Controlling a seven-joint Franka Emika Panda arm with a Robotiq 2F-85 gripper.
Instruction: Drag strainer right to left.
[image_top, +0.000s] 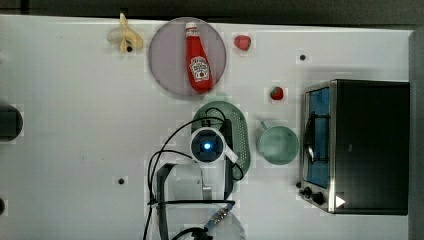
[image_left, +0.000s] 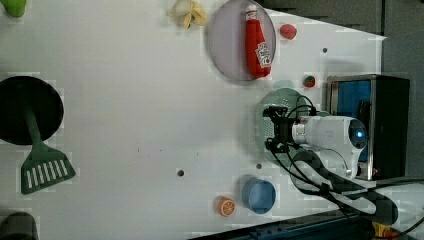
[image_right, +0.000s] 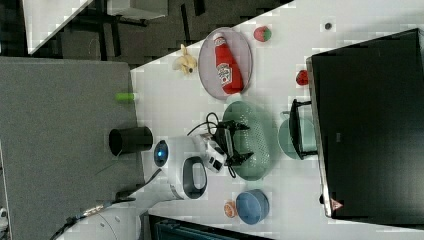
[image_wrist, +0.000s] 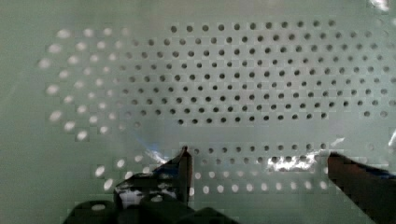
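White tabletop (image_top: 75, 125), smooth and matte, carries everything, and the black toaster oven with a blue-tinted glass door (image_top: 367, 145) serves as the landmark. Near the oven's door side, with a round mint-green mug (image_top: 278, 145) standing between them, sits the strainer (image_right: 260, 140): a pale mint-green oval plastic colander, glossy, its curved inside dotted with rows of small holes.

The robot's gripper (image_wrist: 259, 170) hangs inside the strainer's bowl, its two dark fingers spread wide apart and holding nothing; in the wrist view the perforated floor lies close beneath them.

This looks like the drag itself, already under way. The next move probably calls for keeping a finger pressed against the inner wall on the side away from the oven, and pushing on steadily, since smooth plastic should slide easily on the table.
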